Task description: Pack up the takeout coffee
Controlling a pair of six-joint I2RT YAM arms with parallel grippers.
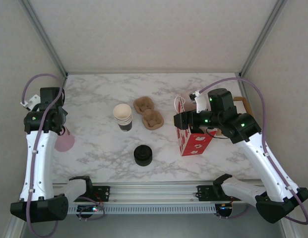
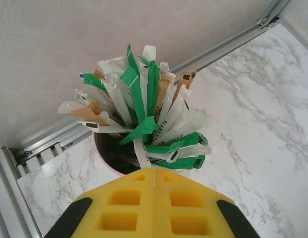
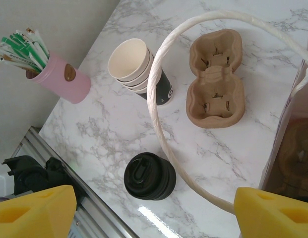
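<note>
A: So, where is the takeout coffee, and which way does it point?
B: I cannot tell. A dim brown shape (image 3: 295,163) lies inside the mouth of the red paper bag (image 1: 194,142), below the right arm (image 1: 263,158); it is too dark to name.
A: What can be counted on the worktop (image 1: 94,94)?
B: One upright stack of lidless cups (image 1: 123,117), rims up. One pulp carrier (image 1: 149,112) with two wells, just beside it. One squat black stack of lids (image 1: 143,155), nearer the arms. One pink tumbler (image 3: 69,82) crammed with green, white and tan packets (image 2: 144,99), at the left edge.
A: And the jaws?
B: Right jaws are spread wide above the bag's white handle (image 3: 153,94), grasping nothing. Left jaws are clenched just above the packets; one white packet reaches their tips, and I cannot tell whether it is pinched.
</note>
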